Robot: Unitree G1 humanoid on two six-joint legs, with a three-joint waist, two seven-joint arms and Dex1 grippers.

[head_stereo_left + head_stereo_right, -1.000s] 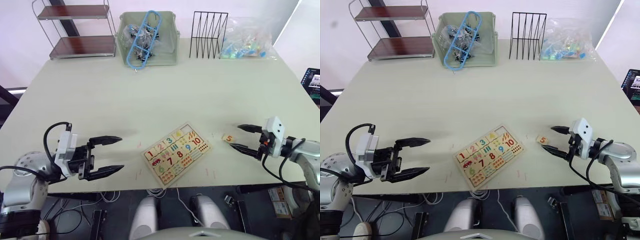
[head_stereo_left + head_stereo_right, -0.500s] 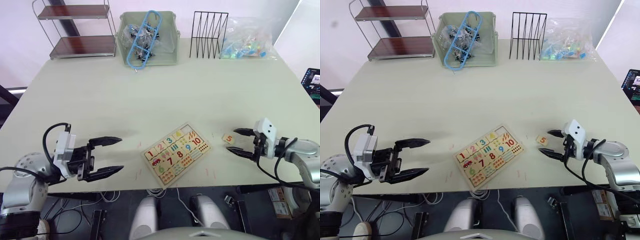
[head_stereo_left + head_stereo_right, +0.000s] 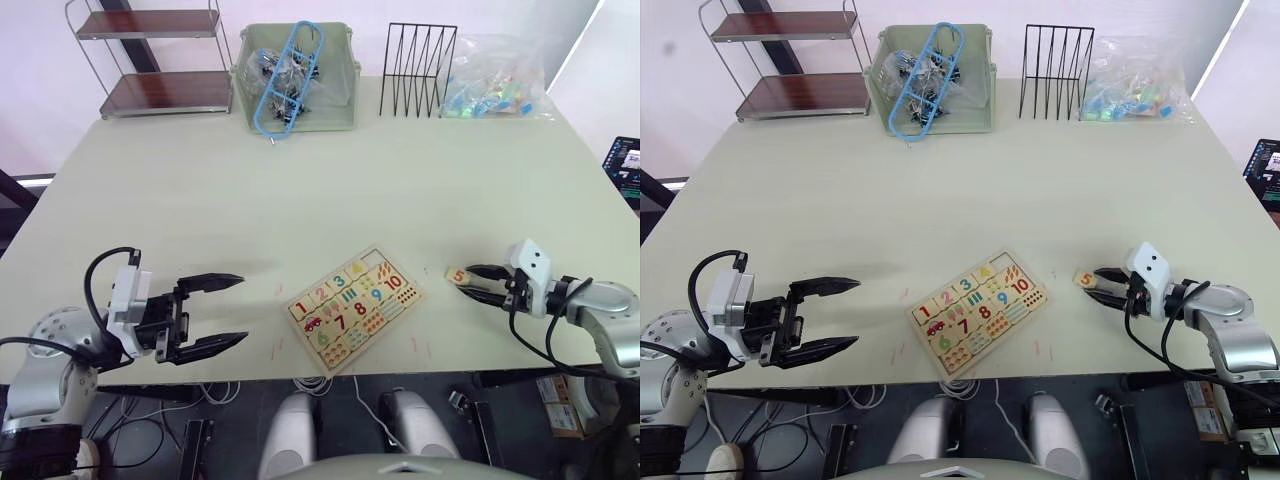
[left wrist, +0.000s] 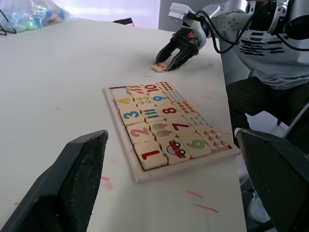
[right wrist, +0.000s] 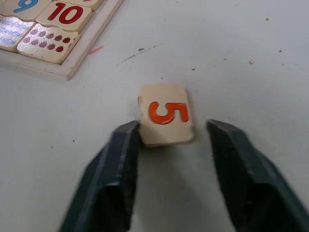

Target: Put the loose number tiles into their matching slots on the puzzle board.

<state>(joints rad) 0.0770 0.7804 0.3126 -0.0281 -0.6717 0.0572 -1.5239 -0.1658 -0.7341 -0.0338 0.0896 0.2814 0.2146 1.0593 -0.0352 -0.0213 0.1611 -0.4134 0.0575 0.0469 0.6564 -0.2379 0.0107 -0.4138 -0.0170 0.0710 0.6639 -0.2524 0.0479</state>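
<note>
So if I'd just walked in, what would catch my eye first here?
Probably the colourful puzzle board near the table's front edge, with numbers up to 10. Just to its right lies a loose tile printed with an orange 5, and the right gripper has its open black fingers on either side of it. On the left, the left gripper hangs wide open, away from the board.

The left gripper [image 3: 213, 312] hangs low over the near edge of the bench, its two black fingers spread wide apart. The right gripper [image 5: 171, 140] reaches in low from the other side, fingers open, one finger [image 5: 120, 159] touching a small tile's edge.
</note>
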